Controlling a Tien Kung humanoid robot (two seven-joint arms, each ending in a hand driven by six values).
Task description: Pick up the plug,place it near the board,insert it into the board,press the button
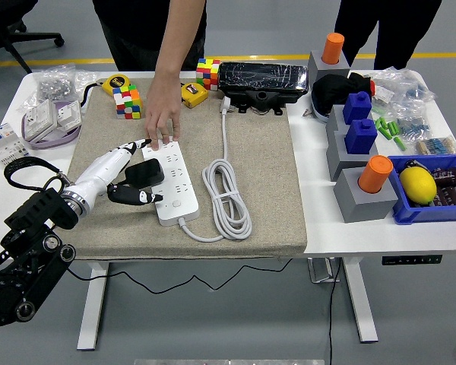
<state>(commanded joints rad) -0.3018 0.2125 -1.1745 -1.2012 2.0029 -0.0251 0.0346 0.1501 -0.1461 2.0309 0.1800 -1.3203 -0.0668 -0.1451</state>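
Note:
A white power strip (175, 188) lies on the tan mat (258, 152). A black plug (147, 172) stands on the strip's left side, about halfway along it. My left hand (134, 170), white with black fingertips, reaches in from the left. Its index finger (139, 144) stretches to the strip's far end and its thumb (140, 197) lies beside the near part, with the plug between them and not clasped. A person's hand (161, 122) presses down on the strip's far end, right next to my index fingertip. The button itself is in view at the strip's near end.
The strip's white cable (228, 196) lies coiled to its right. Colour cubes (126, 100), a yellow tape measure (194, 93) and a black box (262, 80) line the mat's far edge. Sockets (52, 115) lie at the left; grey and blue blocks (357, 144) and a blue bin (433, 190) stand right.

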